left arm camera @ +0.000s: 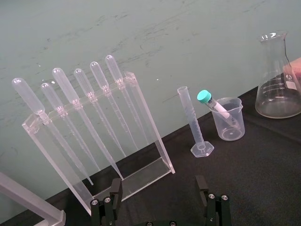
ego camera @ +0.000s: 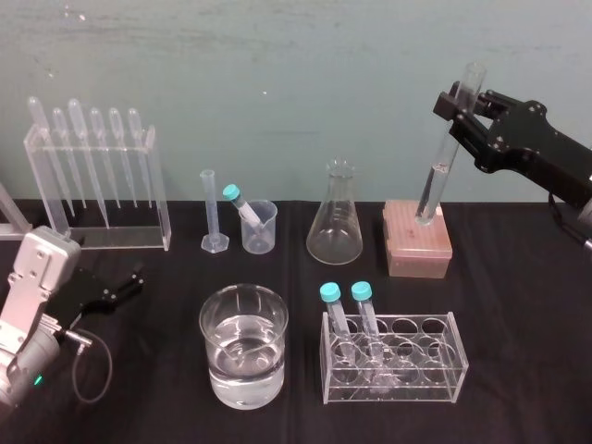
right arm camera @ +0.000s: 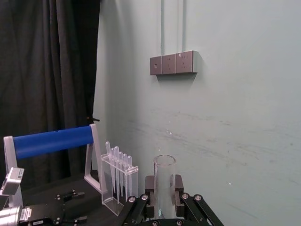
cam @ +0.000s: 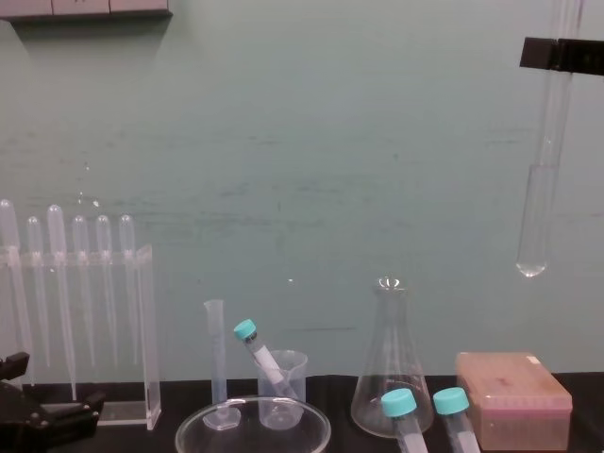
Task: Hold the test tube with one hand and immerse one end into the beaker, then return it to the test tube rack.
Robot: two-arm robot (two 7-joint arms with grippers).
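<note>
The right gripper is closed on the test tube near its rim, holding it nearly upright in the air above the pink box and not yet dipped. Next, I judge, it goes left past the conical flask and down into the large beaker of water at the front. The left gripper is parked low at the left, fingers apart, empty

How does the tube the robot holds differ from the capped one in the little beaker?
The test tube is longer and open-topped; the capped tube is shorter with a teal cap. The test tube hangs midair in the right gripper; the capped tube leans inside the beaker. Both are clear.
</note>
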